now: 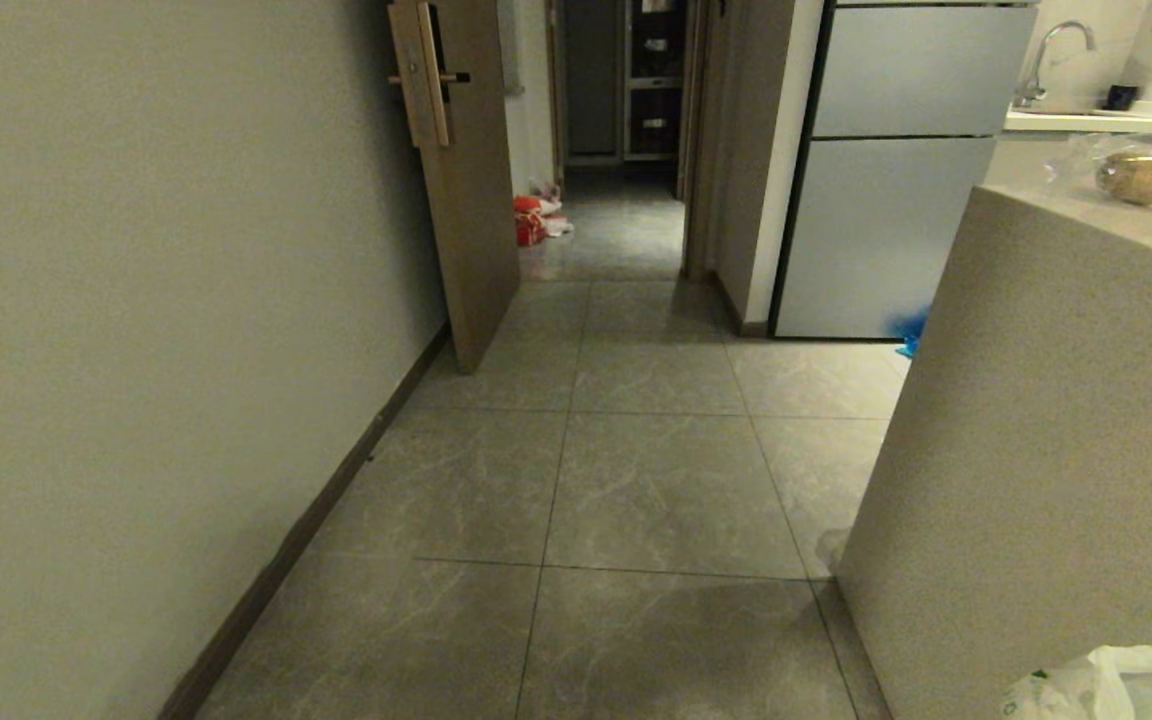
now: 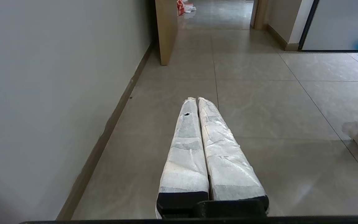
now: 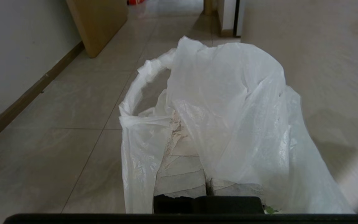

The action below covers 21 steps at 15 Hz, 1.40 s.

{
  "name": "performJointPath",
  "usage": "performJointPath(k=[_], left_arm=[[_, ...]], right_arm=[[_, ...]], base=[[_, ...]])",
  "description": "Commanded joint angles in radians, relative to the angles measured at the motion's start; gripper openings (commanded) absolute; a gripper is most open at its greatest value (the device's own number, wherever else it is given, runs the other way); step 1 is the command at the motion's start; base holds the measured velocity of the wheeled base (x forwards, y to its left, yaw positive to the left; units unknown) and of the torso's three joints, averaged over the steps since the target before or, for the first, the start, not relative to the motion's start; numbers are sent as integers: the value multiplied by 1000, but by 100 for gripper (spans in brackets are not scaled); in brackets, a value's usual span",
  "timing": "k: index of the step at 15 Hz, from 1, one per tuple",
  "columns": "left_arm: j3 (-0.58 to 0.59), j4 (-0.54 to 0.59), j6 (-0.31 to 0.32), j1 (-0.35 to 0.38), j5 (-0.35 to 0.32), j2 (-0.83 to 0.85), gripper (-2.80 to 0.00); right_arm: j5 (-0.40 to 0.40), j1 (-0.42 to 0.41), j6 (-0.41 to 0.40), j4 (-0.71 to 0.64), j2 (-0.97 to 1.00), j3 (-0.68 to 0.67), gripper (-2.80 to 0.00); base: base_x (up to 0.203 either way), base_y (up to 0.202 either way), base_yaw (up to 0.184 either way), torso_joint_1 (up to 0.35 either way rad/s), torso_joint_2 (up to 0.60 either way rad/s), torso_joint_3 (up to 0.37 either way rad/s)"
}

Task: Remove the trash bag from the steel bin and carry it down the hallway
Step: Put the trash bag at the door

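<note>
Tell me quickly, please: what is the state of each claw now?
Left claw: closed, holding nothing.
Right claw: closed on the trash bag, which drapes over its fingers.

**Bystander items, hall and kitchen end**

Wooden door (image 1: 461, 180) ajar at left wall. Red bag (image 1: 528, 220) on floor past the door. Grey refrigerator (image 1: 896, 170) at right; blue scrap (image 1: 908, 330) at its foot. Speckled counter (image 1: 1056, 450) nearest, bagged potatoes (image 1: 1151, 178) on top. Faucet (image 1: 1051, 55) behind.
</note>
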<state>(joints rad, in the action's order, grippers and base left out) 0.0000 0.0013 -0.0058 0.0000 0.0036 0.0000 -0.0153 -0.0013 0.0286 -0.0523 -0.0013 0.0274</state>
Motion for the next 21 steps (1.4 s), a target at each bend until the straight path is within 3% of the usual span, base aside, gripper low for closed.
performJointPath(k=[1,21], left_arm=[[2,0,0,0,0,1,-280],[2,-1,-2,0,1,2,-280]], right_arm=[[0,0,1,0,1,0,-280],[0,0,1,0,1,0,-280]], base=[[189,0,3,2,2,2],[190,0,1,2,3,3]])
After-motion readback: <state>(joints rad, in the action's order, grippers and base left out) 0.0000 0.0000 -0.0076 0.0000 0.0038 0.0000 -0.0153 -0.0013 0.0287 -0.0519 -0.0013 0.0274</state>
